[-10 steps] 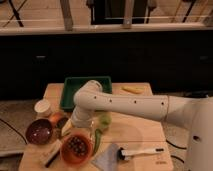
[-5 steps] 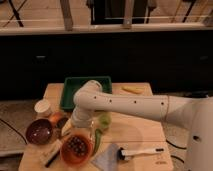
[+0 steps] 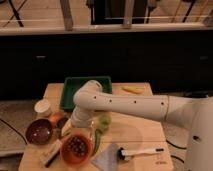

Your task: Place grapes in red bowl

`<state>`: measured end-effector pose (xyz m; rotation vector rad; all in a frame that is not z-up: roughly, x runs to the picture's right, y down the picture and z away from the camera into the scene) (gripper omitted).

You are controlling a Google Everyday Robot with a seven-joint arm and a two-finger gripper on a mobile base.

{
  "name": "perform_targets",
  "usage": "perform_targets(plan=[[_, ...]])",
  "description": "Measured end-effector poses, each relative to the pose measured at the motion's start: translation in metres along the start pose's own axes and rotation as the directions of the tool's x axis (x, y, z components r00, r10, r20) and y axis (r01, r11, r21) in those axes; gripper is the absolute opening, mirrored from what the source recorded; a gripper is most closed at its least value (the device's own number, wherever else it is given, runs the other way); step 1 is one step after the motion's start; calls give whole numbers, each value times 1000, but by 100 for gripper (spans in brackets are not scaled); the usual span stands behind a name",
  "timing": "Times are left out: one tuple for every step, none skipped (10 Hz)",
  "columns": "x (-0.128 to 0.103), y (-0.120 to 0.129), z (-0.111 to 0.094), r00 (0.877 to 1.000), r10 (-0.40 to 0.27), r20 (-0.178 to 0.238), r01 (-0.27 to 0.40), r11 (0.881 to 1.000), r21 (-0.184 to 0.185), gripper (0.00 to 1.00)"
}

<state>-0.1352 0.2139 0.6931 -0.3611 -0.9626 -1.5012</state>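
A white robot arm reaches from the right across a wooden worktop [image 3: 135, 132] and bends down at its front left part. The gripper [image 3: 80, 131] hangs just above the back rim of the red bowl [image 3: 76, 150], mostly hidden by the arm. The grapes [image 3: 76, 145], a dark cluster, lie inside the red bowl. So the placing looks done; what seems left is for the arm to lift clear. To the left sits a dark maroon bowl [image 3: 39, 131], with an orange fruit [image 3: 56, 119] between it and the arm. A green tray [image 3: 70, 89] sits behind.
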Motion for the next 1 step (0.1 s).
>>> perform_targets(plan=[[0, 0, 0, 1000, 0, 0, 0, 1000, 0, 80]])
